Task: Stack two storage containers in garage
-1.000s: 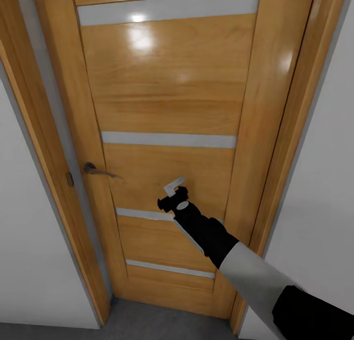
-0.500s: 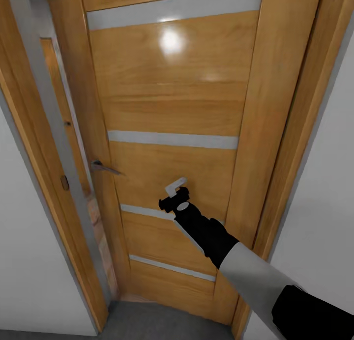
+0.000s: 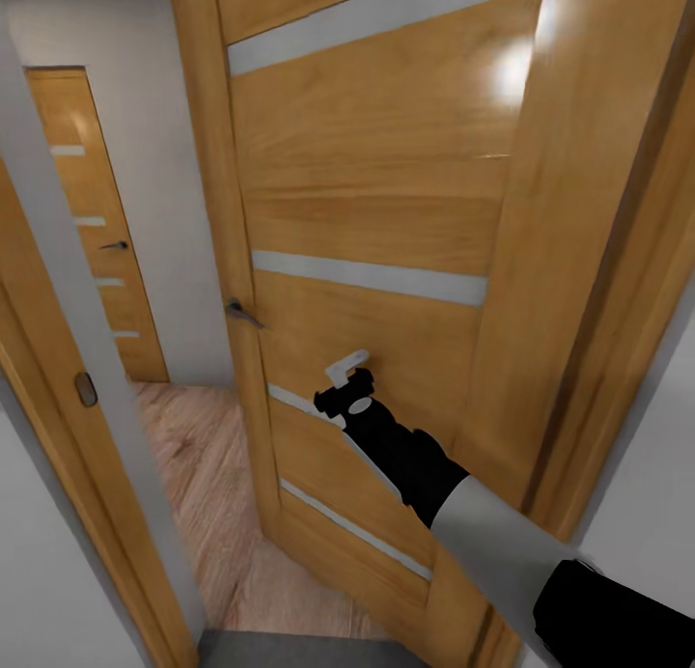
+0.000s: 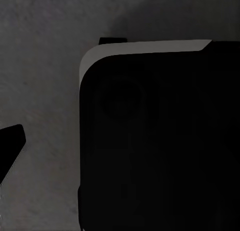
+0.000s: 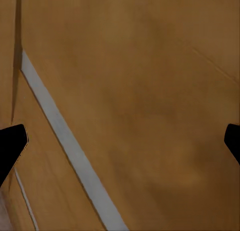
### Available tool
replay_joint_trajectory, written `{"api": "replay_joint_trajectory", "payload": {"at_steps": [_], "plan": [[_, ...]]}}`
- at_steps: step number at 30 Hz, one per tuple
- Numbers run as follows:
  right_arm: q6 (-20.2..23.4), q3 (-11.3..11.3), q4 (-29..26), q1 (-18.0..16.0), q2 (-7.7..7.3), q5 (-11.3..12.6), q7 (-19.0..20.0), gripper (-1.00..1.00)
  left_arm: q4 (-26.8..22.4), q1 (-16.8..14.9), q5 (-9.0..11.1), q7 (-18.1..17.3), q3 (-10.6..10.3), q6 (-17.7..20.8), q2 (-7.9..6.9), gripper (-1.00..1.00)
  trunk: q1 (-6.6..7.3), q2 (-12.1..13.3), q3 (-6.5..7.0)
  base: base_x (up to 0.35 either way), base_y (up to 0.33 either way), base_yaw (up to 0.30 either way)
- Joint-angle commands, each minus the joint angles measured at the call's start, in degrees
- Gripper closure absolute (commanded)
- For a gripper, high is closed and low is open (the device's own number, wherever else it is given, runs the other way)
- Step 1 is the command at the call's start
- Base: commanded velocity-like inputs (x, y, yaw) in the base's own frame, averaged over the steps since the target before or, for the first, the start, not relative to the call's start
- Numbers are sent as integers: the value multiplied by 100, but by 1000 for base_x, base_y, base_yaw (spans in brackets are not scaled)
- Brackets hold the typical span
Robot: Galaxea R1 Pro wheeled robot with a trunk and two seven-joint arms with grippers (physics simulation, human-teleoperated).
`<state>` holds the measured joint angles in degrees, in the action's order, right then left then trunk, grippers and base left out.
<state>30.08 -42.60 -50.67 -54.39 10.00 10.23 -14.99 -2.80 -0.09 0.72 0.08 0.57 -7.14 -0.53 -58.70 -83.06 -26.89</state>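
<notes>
The two storage containers are out of view. My right gripper (image 3: 345,378) is held out against a glossy wooden door (image 3: 386,214) with pale horizontal strips, just below its middle strip. In the right wrist view the right gripper (image 5: 120,141) is open, its dark fingertips (image 5: 11,143) far apart with only the door panel between them. The left gripper (image 4: 120,143) hangs over the dark grey floor (image 4: 45,66) next to my black body; one fingertip (image 4: 10,146) shows at the edge.
The door stands partly swung away, with its lever handle (image 3: 241,313) on its free edge. Through the gap lie light wood-plank flooring (image 3: 208,475), a grey wall and a second wooden door (image 3: 92,224). The door frame (image 3: 68,378) and white walls flank the opening.
The door has swung open away from me, from shut to a wide gap on its handle side, uncovering the plank floor and the far door. The right gripper stays against the panel.
</notes>
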Motion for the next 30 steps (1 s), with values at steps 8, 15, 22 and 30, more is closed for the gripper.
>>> {"api": "replay_joint_trajectory", "payload": {"at_steps": [8, 15, 22, 30], "plan": [[36, -9, -5, -10, 0, -3, -69, -100, -1, 0, 9, 1, 4, -15, 0, -100, -3, -2, -5, 189, 0, 0], [76, -14, 11, -10, 0, 18, -162, -100, -1, 0, 9, -1, 4, -15, 0, -100, -3, -2, -5, 13, 0, 0], [43, -3, 13, -10, 0, 7, -179, -100, -1, 0, 8, 1, 4, -15, 2, -100, -3, -2, -5, 0, 0, 0], [34, 10, 13, -10, 0, 5, -196, -100, -1, 0, 14, 1, 4, -15, 3, -100, -3, -2, -5, 0, 66, 0]]}}
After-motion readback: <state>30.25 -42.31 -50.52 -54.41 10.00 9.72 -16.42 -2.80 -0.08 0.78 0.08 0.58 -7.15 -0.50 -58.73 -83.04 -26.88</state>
